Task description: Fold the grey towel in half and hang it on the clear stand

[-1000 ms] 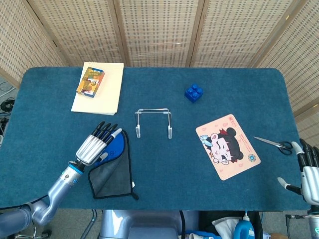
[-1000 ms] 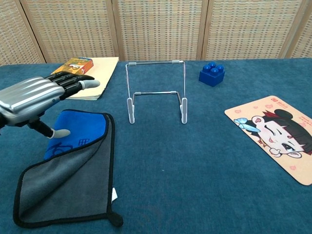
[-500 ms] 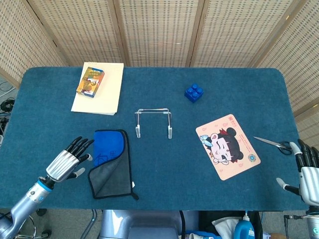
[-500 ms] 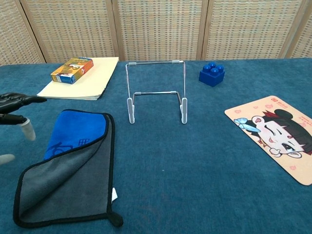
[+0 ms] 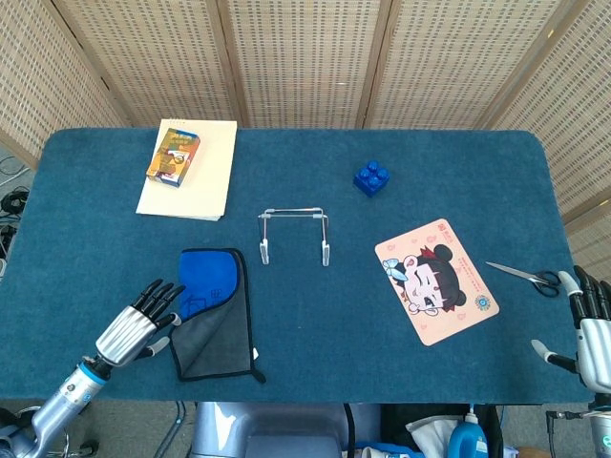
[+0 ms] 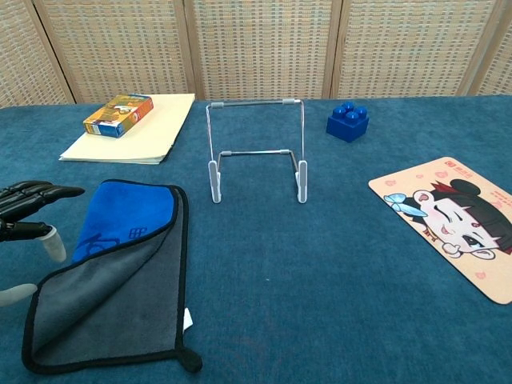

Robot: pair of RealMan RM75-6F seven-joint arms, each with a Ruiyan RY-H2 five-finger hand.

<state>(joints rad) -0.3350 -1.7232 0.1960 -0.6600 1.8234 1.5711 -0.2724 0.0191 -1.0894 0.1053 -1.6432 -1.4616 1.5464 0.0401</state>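
Blue felt tabletop [image 5: 305,191]: your left hand [image 5: 134,324], fingers spread and empty, has drawn back off the grey towel [image 5: 215,320], which lies loosely folded near the front-left edge. Right hand [image 5: 587,329] idles open. Clear stand [image 5: 294,234] remains bare, so hanging awaits.

Nothing can be read with certainty: the cartoon mat [image 6: 452,218] at the right carries small red characters by its far edge (too small to make out), the orange box [image 6: 118,115] at far left shows blurred print, and the towel [image 6: 120,264] bears an unclear dark mark
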